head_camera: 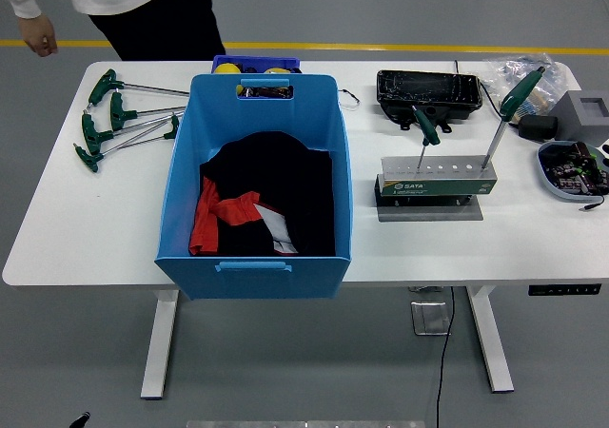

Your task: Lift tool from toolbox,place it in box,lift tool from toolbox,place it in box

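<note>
A grey tool stand sits on the table right of centre. Two green-handled T-wrenches stand upright in it, one at its left end and a taller one at its right end. A large blue box stands at the table's middle, holding black and red cloth. Several more green-handled T-wrenches lie on the table's left part. Neither of my hands shows in the head view.
A black tray sits behind the stand. At the right edge are a grey box and a blue dish of small parts. A person stands at the far left, one hand hanging beside the table.
</note>
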